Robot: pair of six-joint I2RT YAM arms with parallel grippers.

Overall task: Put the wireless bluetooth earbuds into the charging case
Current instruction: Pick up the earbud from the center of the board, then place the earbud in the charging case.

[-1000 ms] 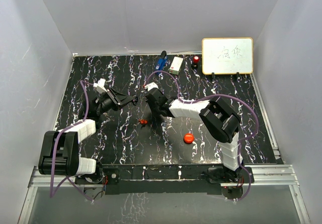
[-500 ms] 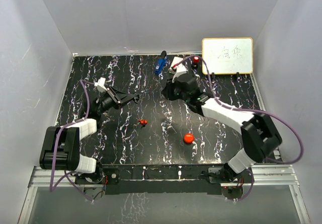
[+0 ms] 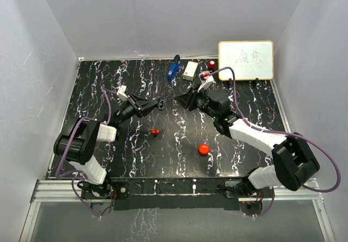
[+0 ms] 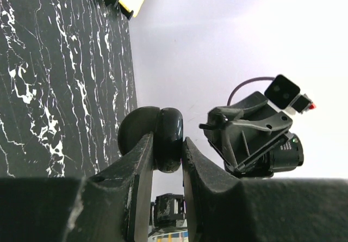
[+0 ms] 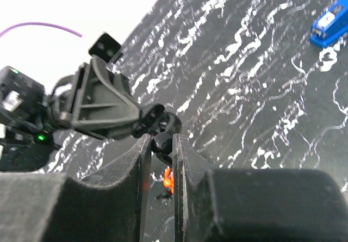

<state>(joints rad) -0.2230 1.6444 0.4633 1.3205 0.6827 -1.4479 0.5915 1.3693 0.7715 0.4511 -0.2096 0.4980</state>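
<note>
My left gripper hangs above the table's middle, shut on the black round charging case, which shows two rounded halves side by side. My right gripper faces it from the right, a short gap away, shut on a tiny black earbud. In the right wrist view the earbud sits just in front of the case. The red-and-black earbud lies on the black marbled table below both grippers and also shows as the orange speck between my right fingers.
A red round puck lies near the front centre. Along the back edge stand a blue stapler, a white box, a small red-topped object and a whiteboard. White walls enclose the table.
The right arm swung away from the red-and-black earbud to the back right, then turned its gripper toward the left one. The left gripper moved right, toward the centre, with the case.
</note>
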